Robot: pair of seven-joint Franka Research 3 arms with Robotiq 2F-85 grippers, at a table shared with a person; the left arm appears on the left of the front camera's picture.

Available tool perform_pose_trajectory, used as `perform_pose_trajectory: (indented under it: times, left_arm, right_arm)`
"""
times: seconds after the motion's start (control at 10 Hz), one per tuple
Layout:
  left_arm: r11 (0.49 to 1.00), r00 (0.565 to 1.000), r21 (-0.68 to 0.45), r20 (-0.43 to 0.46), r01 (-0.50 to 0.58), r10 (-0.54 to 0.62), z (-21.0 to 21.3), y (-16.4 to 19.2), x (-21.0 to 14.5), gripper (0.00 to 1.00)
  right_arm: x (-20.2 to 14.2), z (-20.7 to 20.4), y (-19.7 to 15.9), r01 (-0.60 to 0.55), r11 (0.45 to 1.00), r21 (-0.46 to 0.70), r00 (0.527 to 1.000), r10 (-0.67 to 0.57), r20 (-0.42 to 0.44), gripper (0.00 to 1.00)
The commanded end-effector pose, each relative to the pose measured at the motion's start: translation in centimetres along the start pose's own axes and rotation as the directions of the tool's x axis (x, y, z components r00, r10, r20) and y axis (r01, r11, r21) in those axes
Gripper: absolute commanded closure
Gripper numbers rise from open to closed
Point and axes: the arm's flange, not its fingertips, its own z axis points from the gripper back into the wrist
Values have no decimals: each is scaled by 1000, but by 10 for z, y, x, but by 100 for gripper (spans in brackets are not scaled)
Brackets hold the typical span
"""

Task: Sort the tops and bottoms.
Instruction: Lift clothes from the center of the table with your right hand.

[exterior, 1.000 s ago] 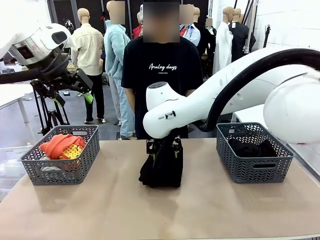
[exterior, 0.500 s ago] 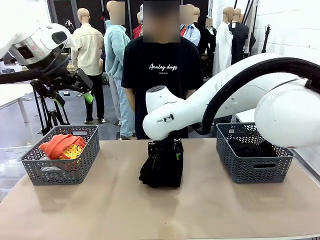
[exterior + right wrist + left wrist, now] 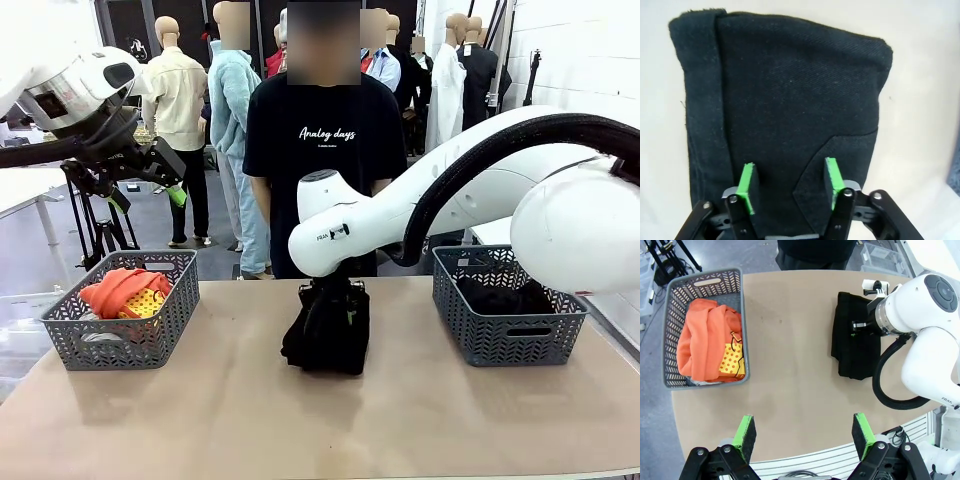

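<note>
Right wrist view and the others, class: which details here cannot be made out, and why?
- Right hand on the black bottoms: whether cloth is pinched yet, too close in the right wrist view.
- Right basket contents: dark, shadowed, front view.
- Pale top under the orange top: mostly covered, left wrist view.

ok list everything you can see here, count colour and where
black folded garment: one, black, middle of the table, under the right gripper
orange top: one, bright orange with a yellow dotted patch, in the left basket
pale top: one, grey-white, low in the left basket under the orange top
dark garment: black, count unclear, in the right basket
baskets: two, grey plastic, left basket and right basket near the table's ends
table: one, light brown
person: one, black T-shirt, at the far side
left gripper: green pads, open, held high above the table
right gripper: green pads, down on the black folded garment, jaws partly closed over a fold
</note>
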Motion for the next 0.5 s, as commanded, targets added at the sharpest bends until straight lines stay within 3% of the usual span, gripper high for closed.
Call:
perform_pose_trajectory:
  times: [0.0, 0.1, 0.2, 0.4]
  left_arm:
    - [1000, 1000, -5, 0, 3, -3, 2, 3, 0, 0]
    - [1000, 1000, -5, 0, 3, -3, 2, 3, 0, 0]
    - [1000, 1000, -5, 0, 3, -3, 2, 3, 0, 0]
    - [1000, 1000, -5, 0, 3, -3, 2, 3, 0, 0]
  right_arm:
    - [-1, -6, -5, 28, 1000, 12, 1000, -28, -14, 78]
    - [-1, -5, -5, 27, 1000, 8, 999, -27, -22, 95]
    - [-1, -5, -5, 29, 1000, 4, 999, -28, -29, 100]
    - [-1, -6, -7, 37, 999, 2, 999, -37, -40, 100]
